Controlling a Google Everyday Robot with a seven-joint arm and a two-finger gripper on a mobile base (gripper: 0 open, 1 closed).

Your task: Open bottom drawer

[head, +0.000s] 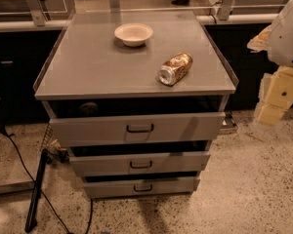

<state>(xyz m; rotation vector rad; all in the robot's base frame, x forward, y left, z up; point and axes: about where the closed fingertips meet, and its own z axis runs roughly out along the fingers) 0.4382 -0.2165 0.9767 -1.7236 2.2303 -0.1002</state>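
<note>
- The bottom drawer (141, 185) is lowest in the grey cabinet, just above the floor. Its front stands slightly out, and a small loop handle (143, 188) sits at its centre.
- The middle drawer (139, 164) and top drawer (136, 128) above it also stand slightly out.
- On the cabinet top (88, 67), a white bowl (133, 34) sits toward the back and a can (175, 68) lies on its side.
- My gripper (276, 99) hangs off to the right, apart from the cabinet. It is wide open.

Hand (270, 112) at far right, below white arm (290, 33).
</note>
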